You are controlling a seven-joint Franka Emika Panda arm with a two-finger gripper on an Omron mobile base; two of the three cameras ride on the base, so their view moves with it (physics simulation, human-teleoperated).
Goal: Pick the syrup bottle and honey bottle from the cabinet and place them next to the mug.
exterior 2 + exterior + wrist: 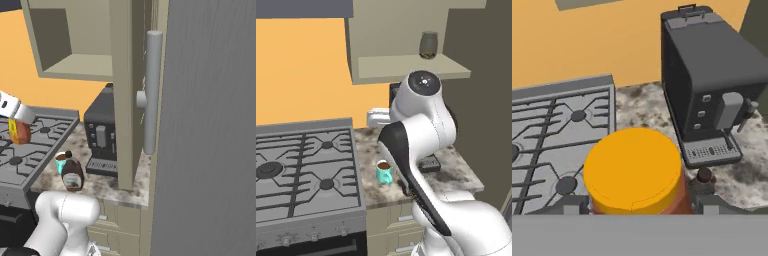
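Orange-amber honey bottle [633, 172], yellow-red label, clamped in end effector [17, 122] above stove [303, 170].

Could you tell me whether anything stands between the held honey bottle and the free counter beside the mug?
Nothing visible does. The gripper holds the honey bottle in the air over the stove; the mug stands near the syrup bottle on the counter.

The speckled counter [107, 185] carries the mug [384, 172], syrup bottle [72, 174] and coffee machine [712, 80].
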